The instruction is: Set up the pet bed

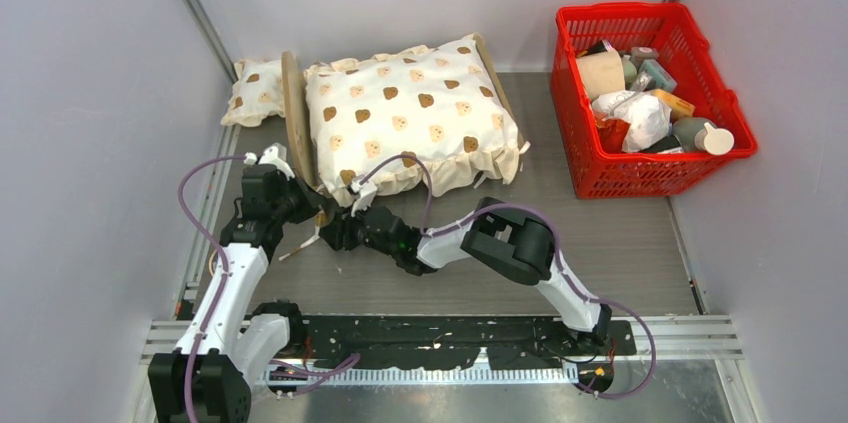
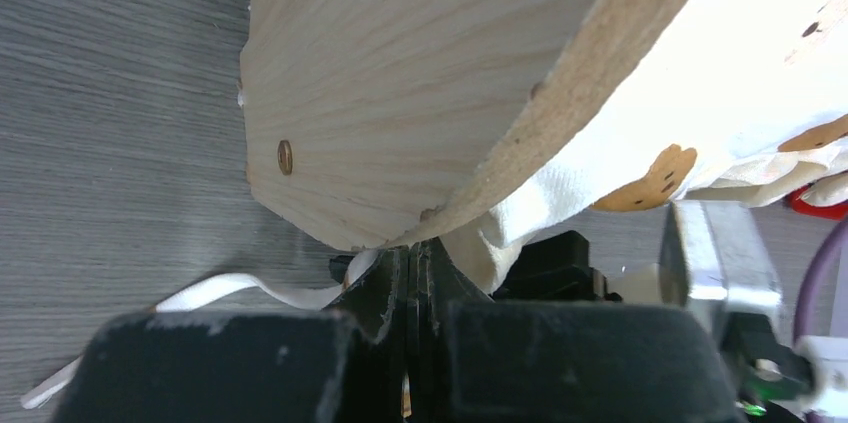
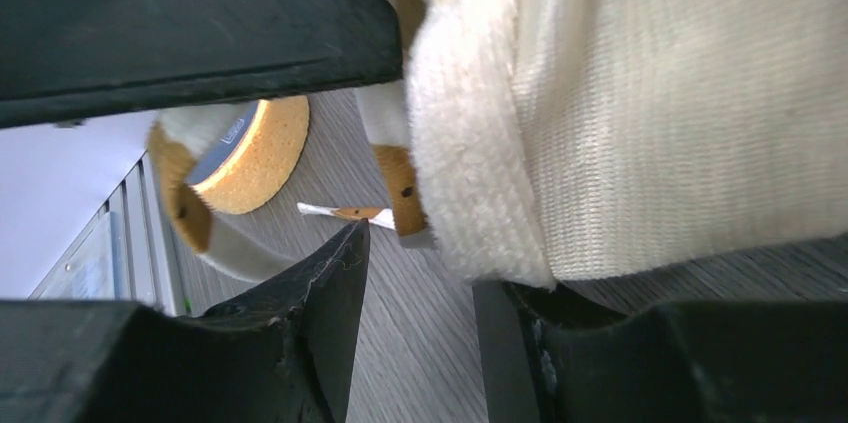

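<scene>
The pet bed sits slightly left of centre on the table, under a bear-print cushion. A red basket stands far right. A small pillow lies left of the headboard. My left gripper is clenched at the headboard's near corner. My right gripper is released at the cushion's near-left edge.

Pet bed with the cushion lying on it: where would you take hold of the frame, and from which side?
Probably the headboard, at its near end, coming from the near-left. It is a thin wooden panel standing upright just left of the cushion, and its outer face is bare, so two fingers can straddle its edge. The cushion covers most of the rest of the frame.
</scene>
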Tool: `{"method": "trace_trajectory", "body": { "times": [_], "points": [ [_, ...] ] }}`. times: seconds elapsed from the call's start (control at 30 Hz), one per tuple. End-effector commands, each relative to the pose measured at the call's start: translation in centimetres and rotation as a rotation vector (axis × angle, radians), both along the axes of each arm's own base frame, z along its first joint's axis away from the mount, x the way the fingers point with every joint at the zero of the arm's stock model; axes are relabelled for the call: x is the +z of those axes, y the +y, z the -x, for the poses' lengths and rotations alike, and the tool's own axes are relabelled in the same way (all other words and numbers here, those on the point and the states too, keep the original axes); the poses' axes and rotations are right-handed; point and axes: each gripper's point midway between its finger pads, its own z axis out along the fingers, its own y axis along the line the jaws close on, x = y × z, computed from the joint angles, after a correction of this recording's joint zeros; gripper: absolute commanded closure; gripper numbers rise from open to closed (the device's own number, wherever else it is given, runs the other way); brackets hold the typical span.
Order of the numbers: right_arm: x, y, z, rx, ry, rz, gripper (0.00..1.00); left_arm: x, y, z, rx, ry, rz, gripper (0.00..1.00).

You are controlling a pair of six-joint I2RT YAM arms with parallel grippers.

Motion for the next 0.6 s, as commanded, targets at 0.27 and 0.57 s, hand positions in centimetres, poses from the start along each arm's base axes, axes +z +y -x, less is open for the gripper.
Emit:
{"method": "trace_trajectory", "body": {
  "times": [0.27,0.57],
  "points": [
    [3.3,0.8,1.6,0.137,-0.003,-0.170,0.92,0.6,0.8,-0.5,0.031,-0.022,-0.030,1.00],
    [7.1,-4.4,7.7,0.470,-0.006,-0.271,0.95,0.7,1.4,-2.3,0.043,-0.018,-0.060,1.00]
  ]
}}
